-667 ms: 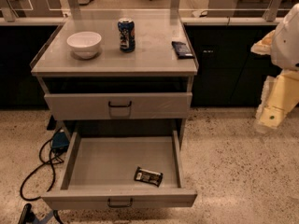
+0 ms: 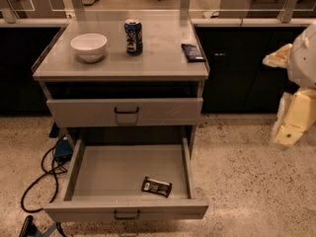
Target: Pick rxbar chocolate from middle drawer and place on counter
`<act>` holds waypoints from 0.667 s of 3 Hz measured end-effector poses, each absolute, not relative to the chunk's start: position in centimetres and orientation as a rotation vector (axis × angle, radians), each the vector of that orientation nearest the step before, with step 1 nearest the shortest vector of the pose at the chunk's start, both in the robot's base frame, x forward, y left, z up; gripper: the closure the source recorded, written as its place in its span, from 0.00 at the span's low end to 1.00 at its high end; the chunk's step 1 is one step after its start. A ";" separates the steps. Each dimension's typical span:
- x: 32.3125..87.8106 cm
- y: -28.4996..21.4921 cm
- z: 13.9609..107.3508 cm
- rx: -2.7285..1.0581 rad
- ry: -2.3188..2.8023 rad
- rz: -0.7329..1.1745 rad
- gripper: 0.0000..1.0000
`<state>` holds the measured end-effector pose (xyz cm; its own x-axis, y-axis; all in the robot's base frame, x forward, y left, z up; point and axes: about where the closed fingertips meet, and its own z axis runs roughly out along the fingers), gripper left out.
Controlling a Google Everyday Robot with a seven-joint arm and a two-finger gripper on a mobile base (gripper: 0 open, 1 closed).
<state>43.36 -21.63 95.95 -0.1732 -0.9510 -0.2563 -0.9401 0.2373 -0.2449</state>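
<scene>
The rxbar chocolate (image 2: 156,186), a small black-wrapped bar, lies flat on the floor of the open middle drawer (image 2: 113,172), near its front right corner. The drawer is pulled out at the bottom of the cabinet, with its dark handle (image 2: 127,215) facing me. The counter (image 2: 158,58) is the pale grey cabinet top above. My gripper (image 2: 289,127), at the end of the cream arm, hangs at the right edge of the view. It is well to the right of the cabinet and far from the bar.
On the counter stand a white bowl (image 2: 89,46), a blue can (image 2: 133,36) and a flat dark blue packet (image 2: 192,52). A taller-fronted drawer (image 2: 126,111) is closed above the open one. Black cables (image 2: 42,174) lie on the floor at left. A dark bench runs behind.
The arm at the right edge has shifted slightly right and down. The bar, the drawer and the counter items have not moved.
</scene>
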 end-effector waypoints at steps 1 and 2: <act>42.5 -22.2 88.6 -1.730 2.085 0.156 0.00; 40.8 -22.4 77.2 -1.594 2.026 0.443 0.00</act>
<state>40.76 -22.43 77.22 -0.1725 -0.7953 -0.5812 -0.9652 0.2543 -0.0614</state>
